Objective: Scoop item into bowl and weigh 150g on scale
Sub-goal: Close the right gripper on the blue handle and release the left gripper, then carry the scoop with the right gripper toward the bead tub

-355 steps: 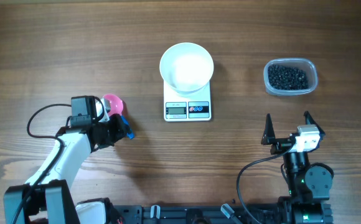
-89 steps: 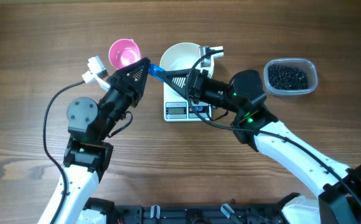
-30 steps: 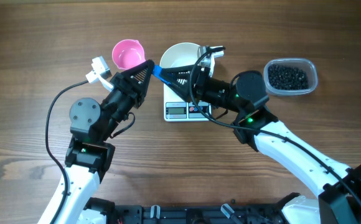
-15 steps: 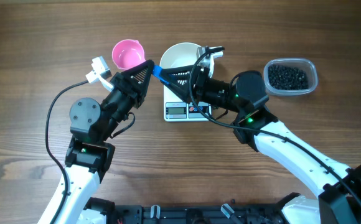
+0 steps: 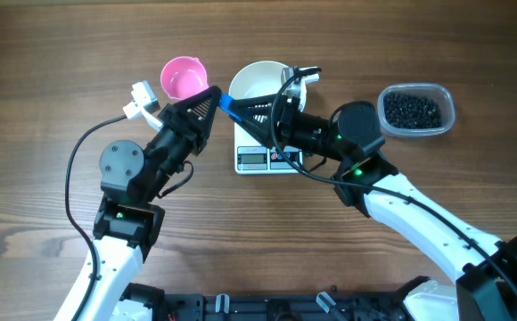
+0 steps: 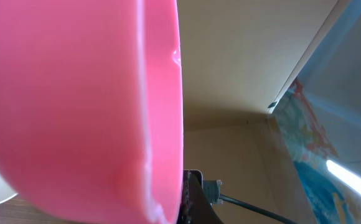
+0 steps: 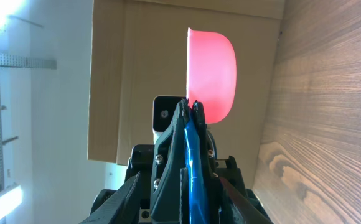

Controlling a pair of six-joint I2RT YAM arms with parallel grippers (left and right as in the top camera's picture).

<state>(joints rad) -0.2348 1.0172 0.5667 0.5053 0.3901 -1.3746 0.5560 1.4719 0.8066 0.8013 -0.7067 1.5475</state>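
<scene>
A pink scoop [image 5: 184, 78] with a blue handle [image 5: 225, 105] hangs above the table, left of the white bowl [image 5: 239, 82]. My left gripper [image 5: 212, 96] is shut on the handle. My right gripper [image 5: 234, 109] meets it head-on, and its fingers stand apart on either side of the handle's end [image 7: 195, 168] and the left fingertips. The scoop's cup [image 6: 75, 106] fills the left half of the left wrist view. The bowl sits on the scale [image 5: 257, 159]. The item [image 5: 411, 110], small black beads, lies in a clear tub at the right.
The clear tub [image 5: 449, 112] stands right of the scale, close behind my right arm's wrist. My right arm reaches over the scale's front right part. A cable [image 5: 299, 76] loops above the bowl's right rim.
Over the last second nothing has visibly moved. Long before, the scoop was in my left gripper, low at the left, and my right arm was parked at the front.
</scene>
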